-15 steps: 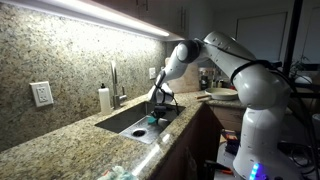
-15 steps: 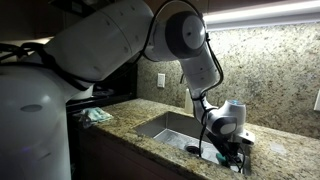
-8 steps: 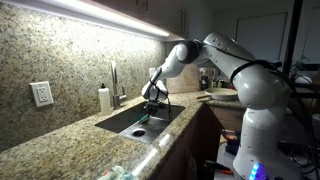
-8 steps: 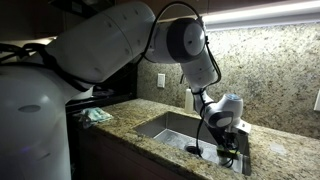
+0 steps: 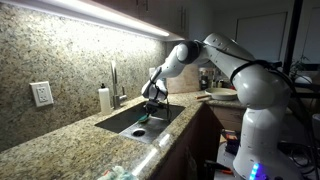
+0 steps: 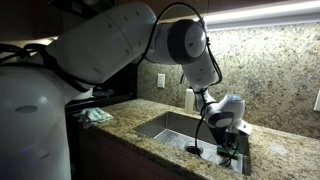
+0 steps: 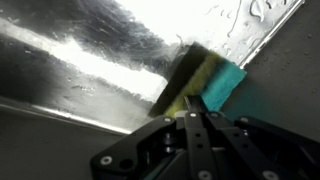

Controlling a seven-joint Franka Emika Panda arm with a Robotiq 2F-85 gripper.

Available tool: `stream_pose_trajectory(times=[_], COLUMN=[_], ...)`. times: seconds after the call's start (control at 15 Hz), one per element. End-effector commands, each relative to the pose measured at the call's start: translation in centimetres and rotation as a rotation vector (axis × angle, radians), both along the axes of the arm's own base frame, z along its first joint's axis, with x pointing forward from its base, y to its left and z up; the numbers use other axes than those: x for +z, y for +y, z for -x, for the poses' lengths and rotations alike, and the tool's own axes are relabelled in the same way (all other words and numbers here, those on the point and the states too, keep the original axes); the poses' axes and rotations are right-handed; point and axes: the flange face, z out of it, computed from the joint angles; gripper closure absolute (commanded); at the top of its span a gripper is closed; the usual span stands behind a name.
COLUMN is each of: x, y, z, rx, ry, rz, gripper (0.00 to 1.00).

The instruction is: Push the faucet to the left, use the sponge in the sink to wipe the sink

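The grey steel sink (image 5: 124, 121) is sunk into the speckled granite counter and also shows in an exterior view (image 6: 166, 126). The slim silver faucet (image 5: 113, 78) stands behind it against the wall. My gripper (image 5: 145, 118) reaches down into the basin and also shows in an exterior view (image 6: 229, 147). In the wrist view my gripper (image 7: 192, 108) has its fingers shut, with the teal and yellow sponge (image 7: 212, 84) at their tips against the wet sink floor (image 7: 90, 60). The sponge (image 5: 140, 128) shows as a small teal spot under the fingers.
A white soap dispenser (image 5: 104, 99) stands beside the faucet. A wall outlet (image 5: 42, 93) is on the backsplash. A teal cloth (image 6: 97, 115) lies on the counter. The arm hangs over the sink's far end.
My gripper with the sponge moved along the sink floor towards the faucet end over the last second. It has kept moving in the last half second.
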Motion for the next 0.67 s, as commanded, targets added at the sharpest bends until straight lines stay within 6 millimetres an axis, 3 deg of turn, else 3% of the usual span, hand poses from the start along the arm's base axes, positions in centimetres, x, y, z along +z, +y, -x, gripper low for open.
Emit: stream_pose_trajectory(times=[0.0, 0.33, 0.6], x=[1.3, 3.6, 2.5], y=[-1.0, -0.9, -1.3], z=[1.0, -0.3, -0.9], rx=[-0.053, -0.03, -0.023], ry=[-0.024, -0.05, -0.023], rz=[0.002, 0.043, 0.028], gripper=[1.0, 1.0, 1.0])
